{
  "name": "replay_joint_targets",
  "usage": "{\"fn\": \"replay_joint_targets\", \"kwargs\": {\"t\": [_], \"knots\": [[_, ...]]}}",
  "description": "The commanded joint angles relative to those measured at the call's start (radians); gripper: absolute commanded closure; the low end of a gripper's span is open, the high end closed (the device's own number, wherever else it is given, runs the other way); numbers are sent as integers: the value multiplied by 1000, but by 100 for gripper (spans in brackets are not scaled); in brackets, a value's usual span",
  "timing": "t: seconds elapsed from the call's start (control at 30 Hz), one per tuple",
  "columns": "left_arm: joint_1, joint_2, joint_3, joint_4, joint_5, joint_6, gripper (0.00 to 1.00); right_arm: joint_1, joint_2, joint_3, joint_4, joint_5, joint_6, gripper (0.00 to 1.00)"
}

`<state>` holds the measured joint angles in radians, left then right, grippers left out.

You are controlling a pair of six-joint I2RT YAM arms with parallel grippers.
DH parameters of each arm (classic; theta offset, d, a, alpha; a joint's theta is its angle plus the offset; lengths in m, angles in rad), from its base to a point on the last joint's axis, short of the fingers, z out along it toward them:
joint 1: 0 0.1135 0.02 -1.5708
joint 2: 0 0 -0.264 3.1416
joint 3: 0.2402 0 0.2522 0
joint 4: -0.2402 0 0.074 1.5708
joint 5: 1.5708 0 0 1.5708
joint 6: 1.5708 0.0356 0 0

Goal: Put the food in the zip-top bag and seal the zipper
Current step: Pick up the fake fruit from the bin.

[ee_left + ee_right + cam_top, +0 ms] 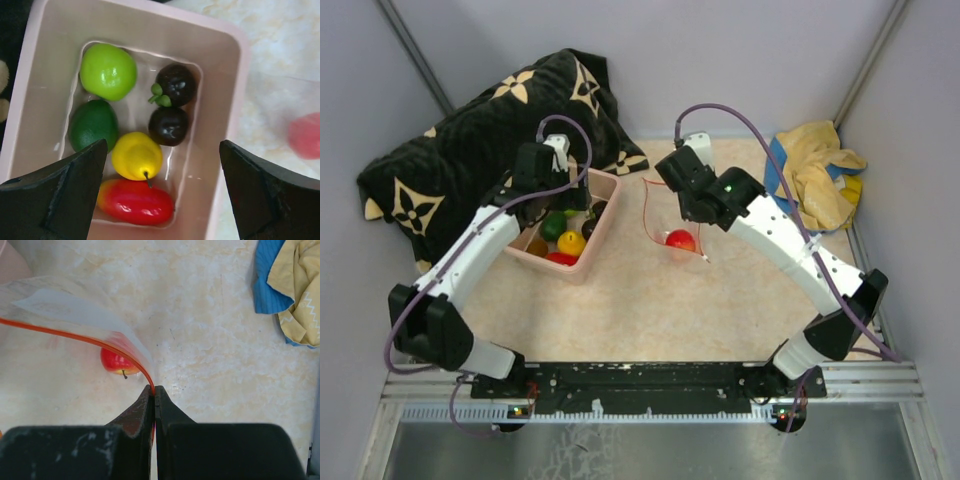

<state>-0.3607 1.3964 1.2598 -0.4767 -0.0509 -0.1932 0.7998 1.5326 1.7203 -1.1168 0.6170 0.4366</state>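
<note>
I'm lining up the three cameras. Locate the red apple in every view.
Top external: red apple, mid-table, inside the zip-top bag.
Left wrist: red apple, a blurred patch at the right edge.
Right wrist: red apple, left of centre, behind the zipper.
Shared landmark: pink tub, left of the apple.

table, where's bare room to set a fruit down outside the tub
Widest bare patch: the table front strip, between the pink tub, the bag and the base rail. A smaller one lies between bag and yellow cloth, under the right arm. Tub is crowded with fruit.
</note>
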Motion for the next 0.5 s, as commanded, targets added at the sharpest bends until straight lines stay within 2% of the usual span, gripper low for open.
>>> {"fn": "replay_joint_targets", "kwargs": {"t": [0.0,0.1,0.27,0.47], "knots": [[22,117,102,-137,-67,90,1,-7,-26,7,53,-12,-22,100],[35,165,140,-241,-34,35,1,-7,-24,9,54,-26,-24,100],[36,173,53,-201,-9,-50,2,-6,-26,-9,68,-54,-25,100],[35,278,87,-233,17,-92,10,-7,-40,-36,84,-55,-38,100]]}}
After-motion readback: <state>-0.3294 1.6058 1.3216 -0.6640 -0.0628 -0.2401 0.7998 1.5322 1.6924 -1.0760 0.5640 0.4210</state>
